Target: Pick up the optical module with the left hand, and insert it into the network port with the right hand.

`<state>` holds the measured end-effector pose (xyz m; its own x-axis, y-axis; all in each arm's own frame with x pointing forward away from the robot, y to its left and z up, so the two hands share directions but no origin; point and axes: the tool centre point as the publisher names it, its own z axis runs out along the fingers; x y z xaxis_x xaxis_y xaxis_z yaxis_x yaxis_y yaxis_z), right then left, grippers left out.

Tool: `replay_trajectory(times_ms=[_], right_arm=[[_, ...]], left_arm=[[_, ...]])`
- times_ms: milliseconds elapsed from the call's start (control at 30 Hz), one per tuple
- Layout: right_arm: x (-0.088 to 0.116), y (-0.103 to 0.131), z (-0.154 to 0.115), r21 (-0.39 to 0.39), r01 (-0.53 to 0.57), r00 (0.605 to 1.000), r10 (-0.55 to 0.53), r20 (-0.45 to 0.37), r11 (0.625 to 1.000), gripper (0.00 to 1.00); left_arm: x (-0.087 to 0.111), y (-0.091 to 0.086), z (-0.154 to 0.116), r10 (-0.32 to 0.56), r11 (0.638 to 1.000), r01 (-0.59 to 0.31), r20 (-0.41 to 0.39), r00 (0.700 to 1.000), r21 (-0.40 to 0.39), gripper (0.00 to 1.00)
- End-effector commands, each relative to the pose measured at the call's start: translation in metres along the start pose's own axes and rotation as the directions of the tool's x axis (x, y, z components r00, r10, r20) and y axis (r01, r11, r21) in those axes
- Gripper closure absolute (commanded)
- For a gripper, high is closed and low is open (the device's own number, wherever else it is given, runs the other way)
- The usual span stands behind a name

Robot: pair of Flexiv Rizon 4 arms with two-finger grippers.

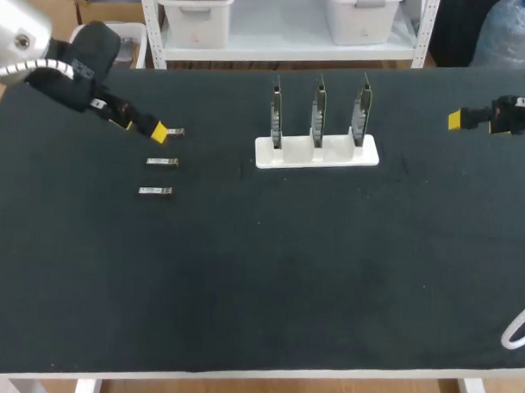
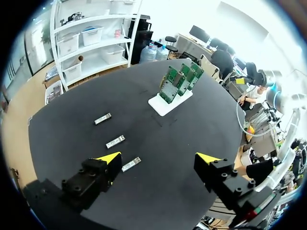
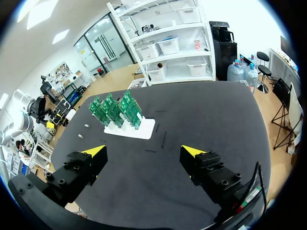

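Black tabletop (image 1: 286,275), optical module (image 2: 131,164) just ahead of left jaws, both pairs parted.

Left arm (image 1: 16,28): glossy silver-white shell, ribbed pale hose (image 1: 56,66) alongside, bulky black wrist block (image 1: 91,48).

Left pincer (image 2: 158,158): two chunky matt-black fingers (image 2: 88,182), studded with recessed black screws, capped by bright yellow wedge tips (image 2: 109,157).

Right pincer (image 3: 144,151): same black blocks and yellow caps, thin black cable (image 3: 255,175) and red-green wires (image 3: 244,197) beside one finger.
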<state>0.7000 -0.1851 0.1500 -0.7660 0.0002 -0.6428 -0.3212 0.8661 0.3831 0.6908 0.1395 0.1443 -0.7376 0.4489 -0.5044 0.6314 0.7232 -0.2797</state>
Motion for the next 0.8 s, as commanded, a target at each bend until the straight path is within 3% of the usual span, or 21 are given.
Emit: replay_trajectory(times_ms=[33, 333, 533, 800], right_arm=[[0.0, 0.0, 0.0, 0.0, 0.0, 1.0, 0.0, 0.0, 1.0, 0.0], [0.0, 0.0, 0.0, 0.0, 0.0, 1.0, 0.0, 0.0, 1.0, 0.0], [0.0, 0.0, 0.0, 0.0, 0.0, 1.0, 0.0, 0.0, 1.0, 0.0], [0.0, 0.0, 0.0, 0.0, 0.0, 1.0, 0.0, 0.0, 1.0, 0.0]], left_arm=[[0.001, 0.0, 0.0, 0.0, 1.0, 0.0, 0.0, 1.0, -0.001, 0.0], [0.001, 0.0, 0.0, 0.0, 1.0, 0.0, 0.0, 1.0, -0.001, 0.0], [-0.007, -0.008, 0.003, 0.117, 0.992, -0.118, 0.027, 0.993, 0.033, 0.0], [-0.006, -0.015, 0.013, 0.239, 0.966, -0.231, -0.068, 0.969, 0.114, 0.0]])
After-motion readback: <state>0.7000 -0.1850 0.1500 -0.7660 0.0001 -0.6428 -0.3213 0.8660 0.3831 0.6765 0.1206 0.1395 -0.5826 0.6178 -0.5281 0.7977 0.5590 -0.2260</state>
